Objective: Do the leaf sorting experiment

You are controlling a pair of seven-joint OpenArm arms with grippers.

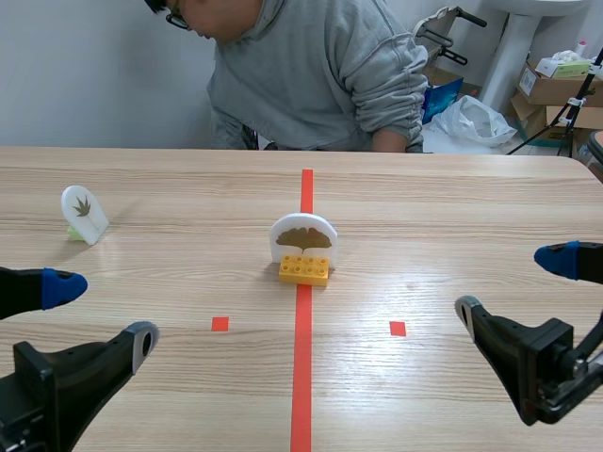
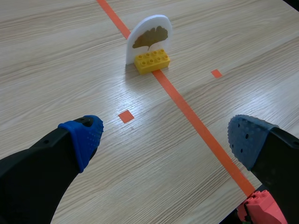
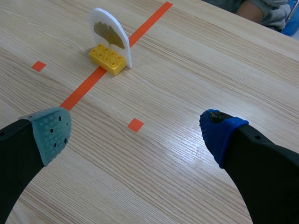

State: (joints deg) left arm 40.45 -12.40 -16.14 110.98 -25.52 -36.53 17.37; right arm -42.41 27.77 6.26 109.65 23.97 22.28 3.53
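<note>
Your left gripper (image 2: 166, 140) sits low over the near table, fingers spread wide with nothing between them. Your right gripper (image 3: 135, 135) mirrors it on the other side, just as wide and just as empty. Both point toward the middle, where the ginkgo leaf card (image 1: 303, 237) stands upright in a yellow brick (image 1: 303, 270). The brick is set right on the orange tape line (image 1: 302, 367), ahead of both grippers and well apart from either.

That card looks like the one to sort now, and either arm could take it, so choose by which side its leaf shape belongs to. Go for the yellow brick rather than the thin white card: the brick gives your pads flat faces to close on, while the card would likely tip or slip. Come in low and level, straddle the brick, and close only once both pads are alongside it. Keep the card upright as you lift.

Further out, a second leaf card (image 1: 84, 214) bearing a spiky leaf stands on a green base (image 1: 73, 232) far over on the left of the table (image 1: 452, 217), probably marking that side's group. A person (image 1: 311, 75) in a grey hoodie leans over the far edge behind the ginkgo card, so keep your reach short of there. Two small tape squares (image 1: 220, 324) lie between you and the card, and nothing blocks the approach. A red studded piece (image 2: 261, 212) shows beside the left gripper's finger, but you can't tell what it is.
</note>
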